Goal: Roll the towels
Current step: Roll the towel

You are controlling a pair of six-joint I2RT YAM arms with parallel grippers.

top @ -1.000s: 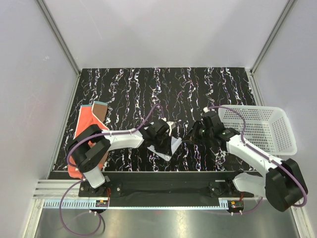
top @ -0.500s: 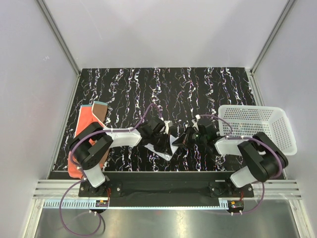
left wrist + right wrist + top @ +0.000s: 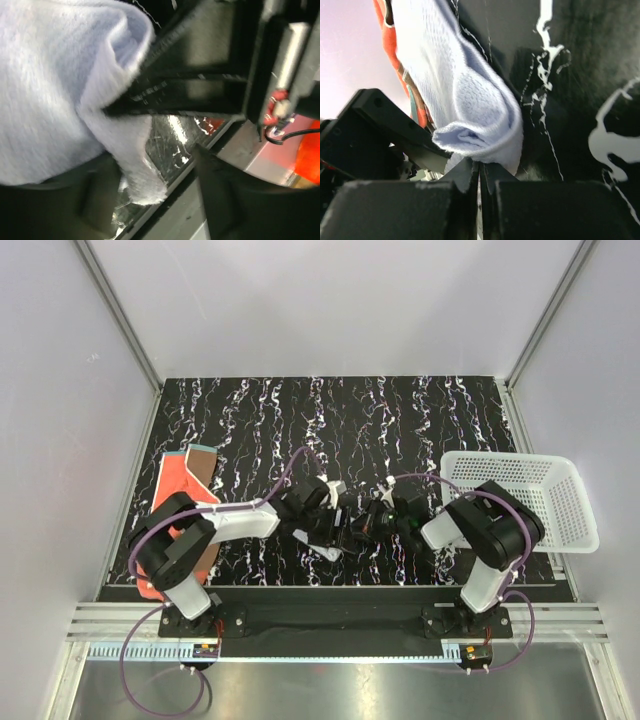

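Observation:
The white towel (image 3: 325, 549) lies bunched near the table's front middle, mostly hidden under both grippers. My left gripper (image 3: 335, 528) stands open around it. In the left wrist view a loose flap of the white towel (image 3: 50, 75) hangs between the spread fingers of the left gripper (image 3: 150, 175). My right gripper (image 3: 362, 525) meets it from the right. In the right wrist view the right gripper (image 3: 480, 172) is shut, pinching a curled fold of the white towel (image 3: 465, 90). The orange towel (image 3: 175, 480) lies flat at the table's left edge, with one brownish corner turned up.
A white perforated basket (image 3: 560, 468) stands at the right side of the black marbled table (image 3: 400, 420). Grey walls enclose the table on three sides. A metal rail (image 3: 330, 652) runs along the front by the arm bases.
My left gripper has opened and let go of the white towel. My right arm has swung left from beside the basket and shut on the towel's fold.

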